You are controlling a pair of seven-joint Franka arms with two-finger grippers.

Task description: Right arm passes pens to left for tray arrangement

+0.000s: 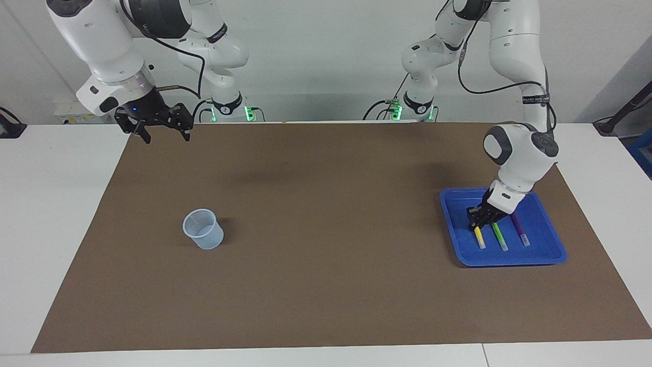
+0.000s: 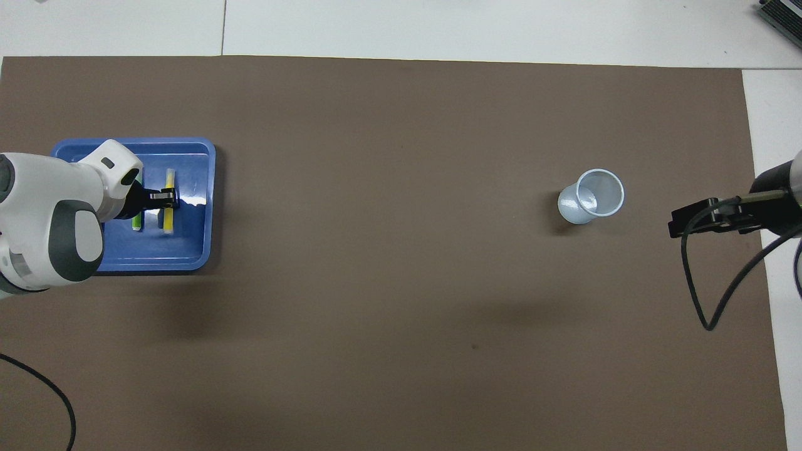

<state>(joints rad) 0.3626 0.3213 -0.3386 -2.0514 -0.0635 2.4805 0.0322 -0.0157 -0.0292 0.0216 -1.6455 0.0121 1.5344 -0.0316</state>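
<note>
The blue tray (image 1: 547, 255) is sitting flat on the brown mat, close to the mat's edge at the left arm's end of the table. Three short pens are lying in it side by side: a yellow pen (image 1: 479, 238), a green pen (image 1: 499, 236) in the middle, and a purple pen (image 1: 520, 229). Their pale ends are pointing away from the robots.
</note>
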